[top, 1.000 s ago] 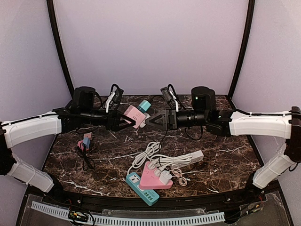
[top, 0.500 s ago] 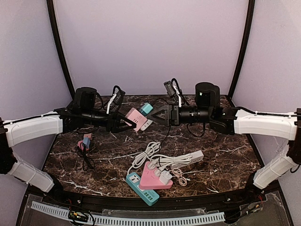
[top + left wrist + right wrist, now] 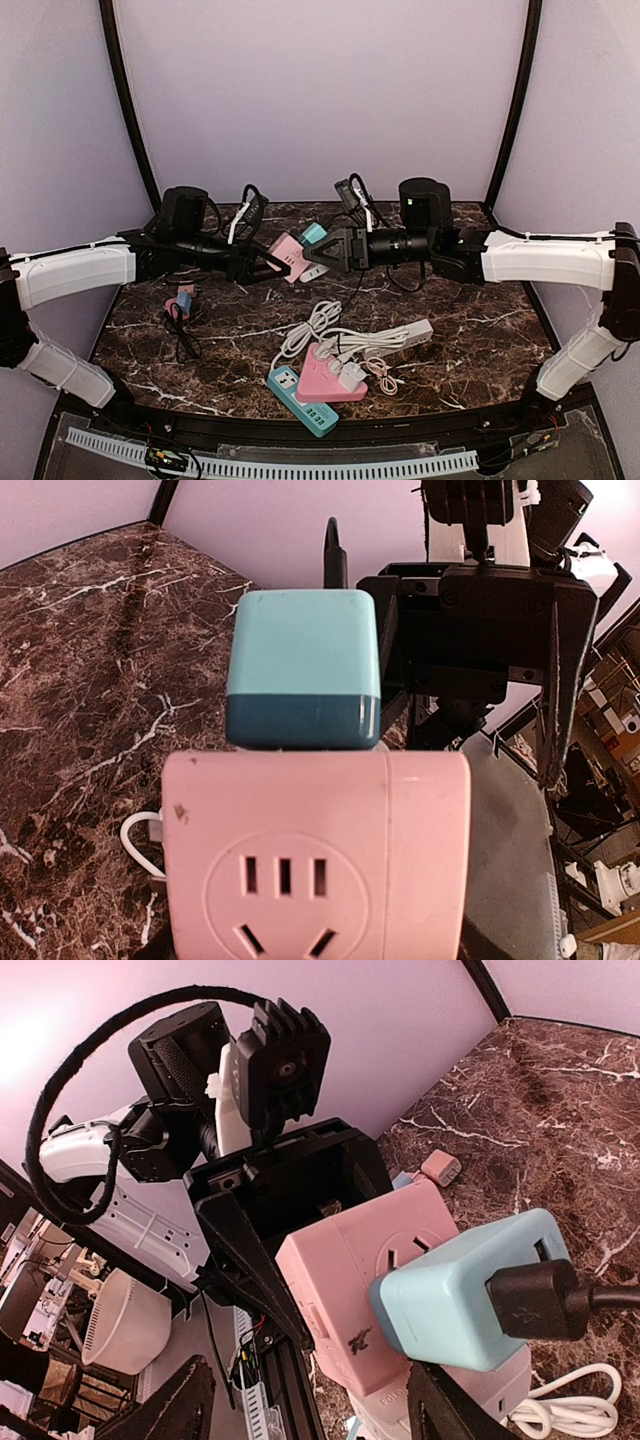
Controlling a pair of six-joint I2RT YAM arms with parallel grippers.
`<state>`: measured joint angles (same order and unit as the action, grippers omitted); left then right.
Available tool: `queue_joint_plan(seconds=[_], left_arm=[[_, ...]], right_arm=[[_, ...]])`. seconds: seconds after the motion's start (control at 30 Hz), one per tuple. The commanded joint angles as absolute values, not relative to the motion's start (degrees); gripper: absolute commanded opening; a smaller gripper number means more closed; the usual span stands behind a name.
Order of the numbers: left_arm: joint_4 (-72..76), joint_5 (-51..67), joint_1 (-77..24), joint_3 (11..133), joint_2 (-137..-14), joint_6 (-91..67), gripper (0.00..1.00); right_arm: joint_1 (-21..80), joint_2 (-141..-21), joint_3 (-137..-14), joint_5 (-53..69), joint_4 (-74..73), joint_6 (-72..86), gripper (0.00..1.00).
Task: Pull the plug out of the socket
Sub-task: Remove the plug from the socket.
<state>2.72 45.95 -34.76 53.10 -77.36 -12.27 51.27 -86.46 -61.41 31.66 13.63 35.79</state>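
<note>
Socket position: pink socket cube (image 3: pixel 288 250) sits aloft at upper centre of the top view, clamped in the left gripper (image 3: pixel 270 262); teal plug (image 3: pixel 313 233) is seated in one face; right gripper (image 3: pixel 322 250) flanks it, jaws apart, no grip evident; recommend closing squarely on the plug body, clear of the black cable (image 3: pixel 600 1297), then pulling straight along the pins.

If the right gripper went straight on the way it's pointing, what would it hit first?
Most likely the teal plug, seated in the pink socket that the left gripper holds. The right gripper, jaws open, points straight at it, though exact depth is unclear.
</note>
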Motion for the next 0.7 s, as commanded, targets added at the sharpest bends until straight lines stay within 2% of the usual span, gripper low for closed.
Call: queue_joint_plan(seconds=[0.0,0.67], left_arm=[[4.04,45.60,-35.16,54.55,-74.98,-10.63,0.01],[4.84,39.36,-34.47,53.18,-72.28,-10.92,0.01]], right_arm=[[51.77,-86.92,-62.32,31.13,12.65,35.21,0.65],[55.02,-87.95,-58.81,26.96,10.77,35.76,0.64]])
